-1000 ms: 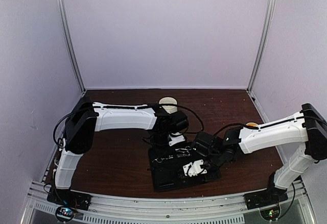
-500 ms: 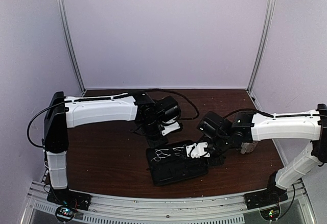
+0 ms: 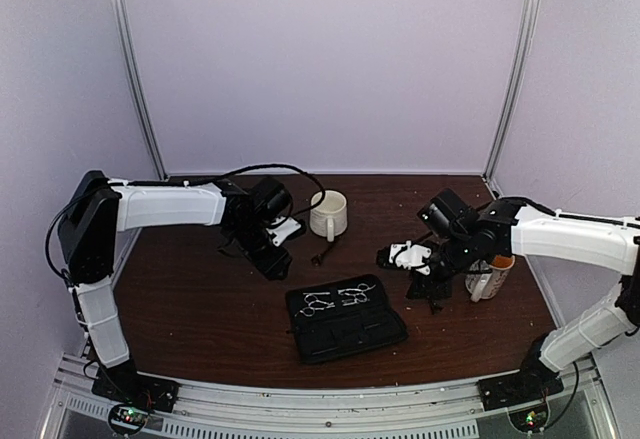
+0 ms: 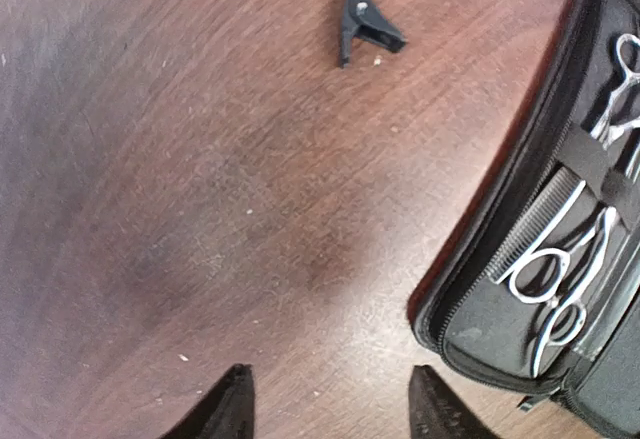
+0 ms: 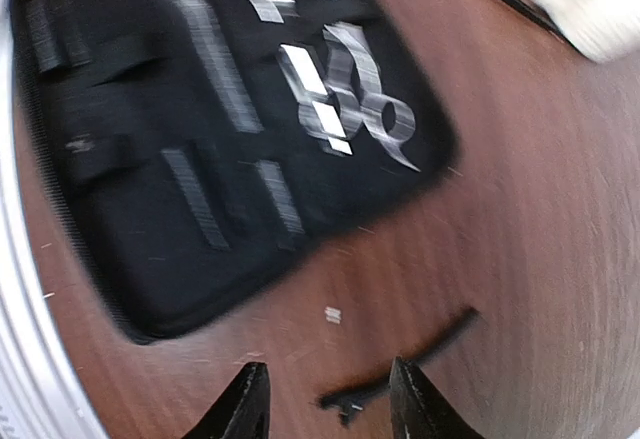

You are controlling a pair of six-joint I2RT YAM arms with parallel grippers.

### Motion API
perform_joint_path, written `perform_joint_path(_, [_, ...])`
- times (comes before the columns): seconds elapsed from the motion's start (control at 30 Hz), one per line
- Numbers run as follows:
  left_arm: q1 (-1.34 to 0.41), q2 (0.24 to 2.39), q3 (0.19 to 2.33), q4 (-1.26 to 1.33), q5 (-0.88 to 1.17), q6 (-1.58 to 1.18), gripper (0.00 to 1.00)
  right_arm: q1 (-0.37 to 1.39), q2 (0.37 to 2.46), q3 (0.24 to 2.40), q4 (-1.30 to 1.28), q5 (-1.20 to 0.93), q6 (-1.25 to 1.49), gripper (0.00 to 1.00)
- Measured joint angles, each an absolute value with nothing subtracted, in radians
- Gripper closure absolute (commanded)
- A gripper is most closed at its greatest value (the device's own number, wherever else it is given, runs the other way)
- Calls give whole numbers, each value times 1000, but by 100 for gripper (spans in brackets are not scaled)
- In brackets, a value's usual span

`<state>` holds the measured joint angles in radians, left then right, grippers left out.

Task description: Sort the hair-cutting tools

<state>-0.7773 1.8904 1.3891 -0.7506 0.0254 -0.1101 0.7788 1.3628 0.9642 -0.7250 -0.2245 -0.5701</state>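
Observation:
Two silver scissors (image 3: pixel 338 300) lie strapped in the open black case (image 3: pixel 350 337); they show in the left wrist view (image 4: pixel 562 277) and, blurred, in the right wrist view (image 5: pixel 345 99). One black hair clip (image 3: pixel 322 255) lies on the table by the white mug (image 3: pixel 328 215), apart from the case (image 4: pixel 365 21). A second black clip (image 5: pixel 400 377) lies on the table just below my right gripper (image 5: pixel 328 399), which is open and empty. My left gripper (image 4: pixel 330 401) is open and empty over bare table left of the case.
A yellow-lined mug (image 3: pixel 491 275) sits behind my right arm at the right. The case (image 4: pixel 470 334) lies close to my left gripper's right side. The table's front rail (image 3: pixel 320 399) runs along the near edge.
Both arms have drawn away from the case: the left gripper moved left and back, the right gripper moved right. The white mug and the clip beside it are uncovered.

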Motion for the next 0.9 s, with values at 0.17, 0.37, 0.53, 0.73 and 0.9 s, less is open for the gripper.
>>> perform_joint_path(0.17, [-756, 1891, 1374, -698, 87, -126, 47, 648, 1443, 1020, -717, -169, -487, 61])
perform_joint_path(0.37, [-758, 1909, 1385, -635, 161, -159, 50, 621, 1550, 1042, -721, -113, -439, 55])
perform_joint_path(0.53, [-758, 1938, 1385, -615, 187, -171, 53, 619, 1529, 995, -748, -110, -441, 59])
perform_joint_path(0.73, [-762, 1939, 1385, -604, 203, -174, 54, 604, 1462, 891, -798, -91, -469, 67])
perform_joint_path(0.9, [-775, 1938, 1385, -603, 202, -174, 53, 593, 1442, 850, -826, -61, -511, 68])
